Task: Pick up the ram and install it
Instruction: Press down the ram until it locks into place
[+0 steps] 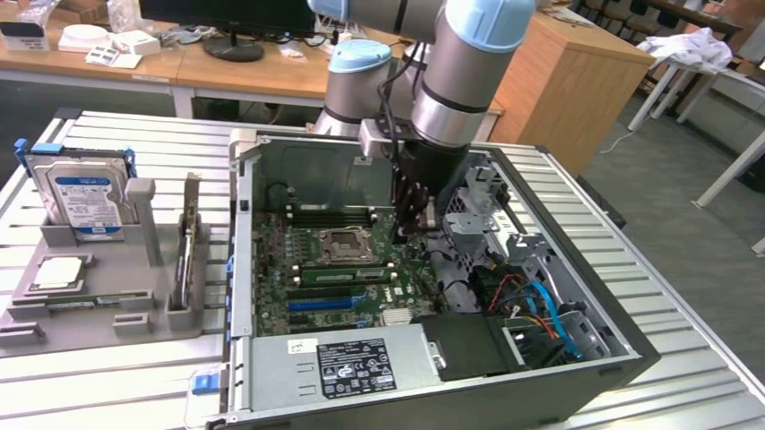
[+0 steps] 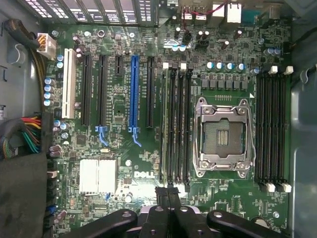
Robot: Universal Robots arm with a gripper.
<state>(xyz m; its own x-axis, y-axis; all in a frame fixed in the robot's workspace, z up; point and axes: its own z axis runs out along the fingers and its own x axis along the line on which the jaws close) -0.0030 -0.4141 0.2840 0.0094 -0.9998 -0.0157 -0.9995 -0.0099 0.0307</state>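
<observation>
The ram (image 1: 188, 249) looks like a thin stick standing on edge in the grey holder (image 1: 120, 309), at the exterior view's left, outside the case. My gripper (image 1: 413, 229) hangs inside the open computer case, above the motherboard (image 1: 313, 300) and far from that stick. In the wrist view the gripper (image 2: 168, 191) is shut, fingers pressed together with nothing between them, just off one end of the black memory slots (image 2: 177, 124) beside the CPU socket (image 2: 224, 136). In the exterior view a green strip (image 1: 343, 273) lies along that slot bank; I cannot tell what it is.
A silver blue-labelled hard drive (image 1: 81, 199) and a small square silver chip (image 1: 57, 273) also sit in the holder. A second slot bank (image 2: 272, 126) lies beyond the socket. Case walls, a drive cage (image 1: 490, 210), cables (image 1: 544, 309) and the power supply (image 1: 347, 363) crowd the board.
</observation>
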